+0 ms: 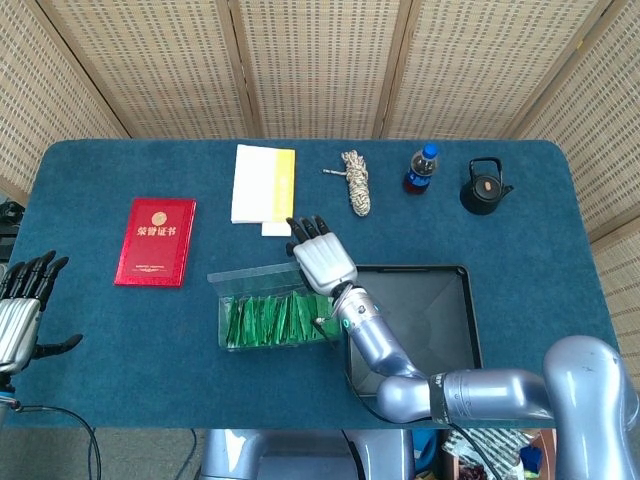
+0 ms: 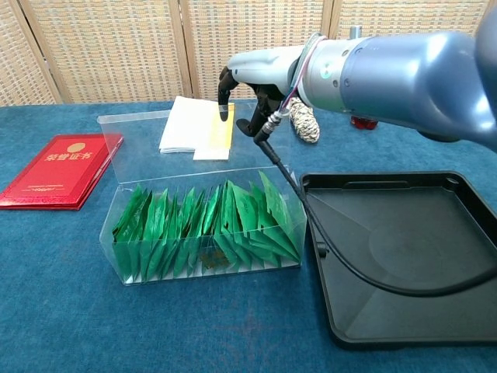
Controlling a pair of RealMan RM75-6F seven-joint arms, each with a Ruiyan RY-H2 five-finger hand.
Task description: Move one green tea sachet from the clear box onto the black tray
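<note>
The clear box (image 1: pixel 265 318) (image 2: pixel 203 237) lies left of the black tray (image 1: pixel 450 368) (image 2: pixel 404 256), packed with several upright green tea sachets (image 2: pixel 233 221). Its clear lid (image 2: pixel 163 144) (image 1: pixel 255 277) stands tilted up behind it. My right hand (image 1: pixel 322 258) (image 2: pixel 252 74) hovers over the box's back right corner, by the lid's top edge. Its fingers (image 2: pixel 225 93) point down, apart from the thumb, and hold nothing. My left hand (image 1: pixel 20 310) hovers open at the table's far left edge, in the head view only.
A red booklet (image 1: pixel 156 241) (image 2: pixel 58 169) lies at the left. A white and yellow pad (image 1: pixel 263 184) (image 2: pixel 194 128), a rope bundle (image 1: pixel 355 183), a bottle (image 1: pixel 420 169) and a black teapot (image 1: pixel 485 187) line the back of the blue table.
</note>
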